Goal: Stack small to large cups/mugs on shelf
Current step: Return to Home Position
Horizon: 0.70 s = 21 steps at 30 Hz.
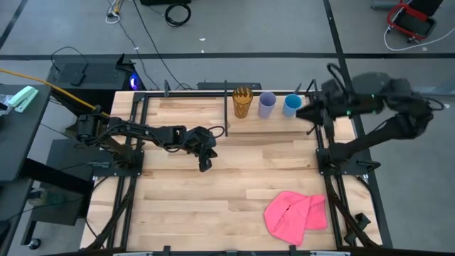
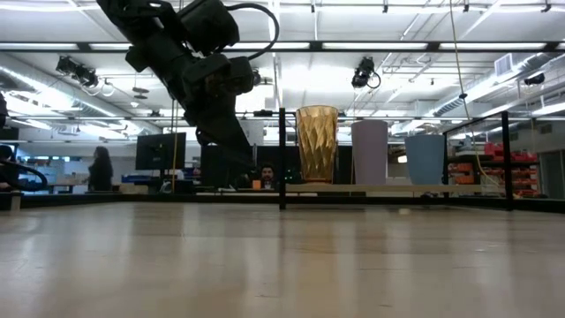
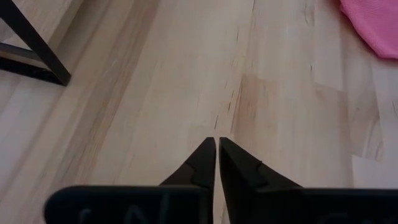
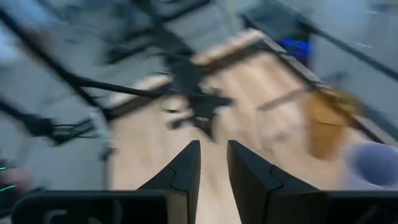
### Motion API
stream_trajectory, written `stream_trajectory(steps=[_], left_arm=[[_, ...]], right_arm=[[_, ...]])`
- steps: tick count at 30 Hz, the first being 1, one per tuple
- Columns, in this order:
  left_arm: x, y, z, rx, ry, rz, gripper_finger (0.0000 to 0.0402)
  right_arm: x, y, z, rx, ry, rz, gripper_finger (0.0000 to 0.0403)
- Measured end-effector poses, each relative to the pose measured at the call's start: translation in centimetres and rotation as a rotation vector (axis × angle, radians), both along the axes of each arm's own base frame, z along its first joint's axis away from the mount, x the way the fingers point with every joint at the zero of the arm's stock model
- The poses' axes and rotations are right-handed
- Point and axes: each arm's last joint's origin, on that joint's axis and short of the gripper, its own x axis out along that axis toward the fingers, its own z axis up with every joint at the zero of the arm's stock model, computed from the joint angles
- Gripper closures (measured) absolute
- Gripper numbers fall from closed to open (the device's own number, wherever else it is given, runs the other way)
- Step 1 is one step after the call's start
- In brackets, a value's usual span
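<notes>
Three cups stand upright in a row on the shelf board [image 1: 192, 105] at the table's far edge: the amber ribbed tumbler [image 1: 242, 102], the lavender-blue cup [image 1: 266, 104] and the short blue cup [image 1: 292, 104]. They also show in the low view: the amber tumbler [image 2: 317, 144], the lavender-blue cup [image 2: 370, 152] and the blue cup [image 2: 425, 159]. My right gripper [image 1: 306, 112] hovers just right of the blue cup, its fingers [image 4: 186, 163] narrowly apart and empty. My left gripper [image 1: 205, 165] is shut and empty above the table's middle left; it points down at bare wood in the left wrist view [image 3: 216, 146].
A pink cloth [image 1: 295, 213] lies crumpled at the near right of the tabletop. Black metal posts and rods [image 2: 282, 159] frame the shelf and the table's sides. Bare wood stretches between the shelf and the cloth.
</notes>
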Motion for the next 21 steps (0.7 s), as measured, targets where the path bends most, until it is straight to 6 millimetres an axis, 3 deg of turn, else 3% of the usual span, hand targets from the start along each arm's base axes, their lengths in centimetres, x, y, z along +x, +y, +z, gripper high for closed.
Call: stream_trajectory(steps=[5,11,14,18,21], left_arm=[[0.0,0.0,0.0,-0.001,0.000,0.000,0.0380],[0.0,-0.4,0.0,-0.019,-0.001,0.006,0.0375],[0.2,-1.2,0.4,-0.017,-0.031,-0.029,0.0371],[0.3,-2.9,3.1,-0.058,-0.217,-0.142,0.0367],[-0.5,-4.1,6.7,-0.059,-0.422,-0.260,0.0368]], right_arm=[[0.8,2.0,-4.3,0.031,-0.198,0.158,0.0314],[3.5,5.3,-10.4,0.084,-0.514,0.476,0.0316],[4.5,6.9,-13.6,0.115,-0.592,0.596,0.0316],[4.6,7.9,-15.6,0.124,-0.656,0.643,0.0316],[4.4,8.0,-15.4,0.095,-0.732,0.667,0.0316]])
